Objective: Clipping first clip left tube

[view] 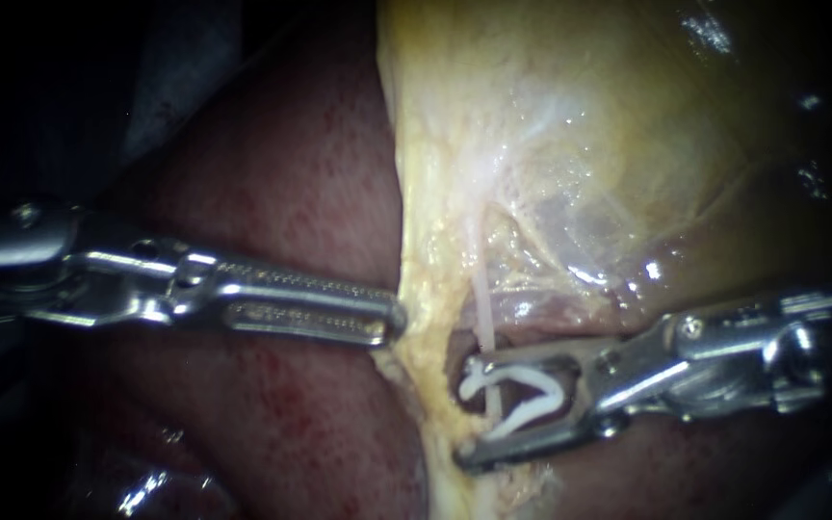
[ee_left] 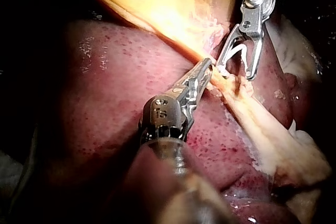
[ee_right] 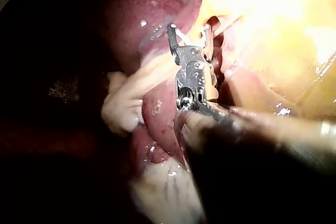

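Close to the tissue, in the endoscope view, the left instrument point(view: 392, 320) is seen reaching in over the liver point(view: 272, 193). Its jaws are brought together on the edge of the yellow tissue point(view: 426, 241), apparently so that this left tube point(view: 482, 318) is held taut and exposed. On the right, the right instrument point(view: 467, 409) is held with its jaws wide apart, and a white clip point(view: 517, 418) is seated between them, one leg against each jaw. The thin, pale tube is passed behind the clip's open legs, and the clip is not yet placed astride the yellowish left tube or squeezed down.

From the left wrist view, the left instrument's tip is shown pinched on the yellow tissue just beside the other instrument's jaws, which are not yet set across it. The clip is seen as a white V inside them. The pull is judged to hold the tissue straight for the clip.

From the right wrist view, the forked jaws are seen spread near pale tissue next to the liver. The tube cannot be told apart there. Moving the jaws further left over the yellowish tube, then closing the clip, is judged to be what is left.
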`<action>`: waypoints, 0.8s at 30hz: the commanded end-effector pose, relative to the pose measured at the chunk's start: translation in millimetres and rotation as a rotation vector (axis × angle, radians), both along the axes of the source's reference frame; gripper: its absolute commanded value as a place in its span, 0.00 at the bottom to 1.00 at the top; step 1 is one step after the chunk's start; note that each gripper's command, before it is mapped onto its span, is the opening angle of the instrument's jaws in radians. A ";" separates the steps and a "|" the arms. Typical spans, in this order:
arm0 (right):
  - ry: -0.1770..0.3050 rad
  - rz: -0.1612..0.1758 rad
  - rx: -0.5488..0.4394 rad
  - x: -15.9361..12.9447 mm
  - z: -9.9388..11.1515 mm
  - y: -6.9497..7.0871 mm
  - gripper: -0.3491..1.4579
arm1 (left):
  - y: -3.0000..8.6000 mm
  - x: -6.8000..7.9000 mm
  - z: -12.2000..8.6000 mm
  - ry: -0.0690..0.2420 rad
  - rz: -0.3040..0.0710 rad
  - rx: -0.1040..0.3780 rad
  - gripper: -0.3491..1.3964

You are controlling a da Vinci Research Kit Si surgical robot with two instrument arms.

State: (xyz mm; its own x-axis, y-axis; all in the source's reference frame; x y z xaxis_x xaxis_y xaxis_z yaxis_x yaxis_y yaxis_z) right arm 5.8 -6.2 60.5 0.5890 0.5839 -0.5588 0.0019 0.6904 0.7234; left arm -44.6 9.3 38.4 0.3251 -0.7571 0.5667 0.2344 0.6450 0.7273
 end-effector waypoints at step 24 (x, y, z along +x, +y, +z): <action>0.002 -0.028 0.013 2.5 1.9 -0.5 0.48 | -0.4 -0.4 -0.9 0.002 -0.008 -0.001 0.09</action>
